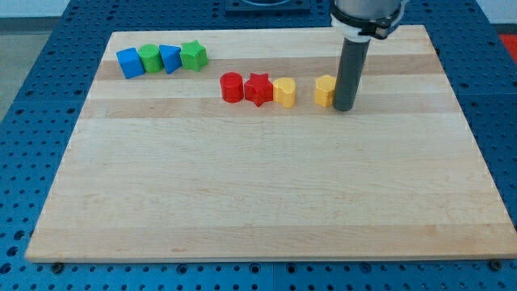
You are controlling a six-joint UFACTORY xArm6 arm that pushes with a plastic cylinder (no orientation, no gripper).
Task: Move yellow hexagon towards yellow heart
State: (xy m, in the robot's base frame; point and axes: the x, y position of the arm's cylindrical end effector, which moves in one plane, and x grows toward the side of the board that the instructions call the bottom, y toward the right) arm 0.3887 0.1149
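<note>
Clawless, the arm is ending in a plain dark rod, so there is no claw to be standing apart or together; my tip point(344, 107) is resting on the table point(258, 194) near the view's top right. Starting at the view's left, four blocks are sitting in a touching row near the top edge: a leftmost blue block point(129, 62), a rounded green block point(150, 58), a second blue block point(170, 58) and a green star-like block point(194, 55). Lower and further right, a red cylinder point(232, 86), a red star point(258, 88) and the yellow heart point(283, 91) are lining up side by side. The yellow hexagon point(325, 90) is lying near the heart's right with a gap between them, and my tip is standing against, or just beside, its right face. Judging by that, the push itself is beginning. The next move is calling for a straight slide towards the view's left, keeping centred on the hexagon so it is not slipping off sideways.
</note>
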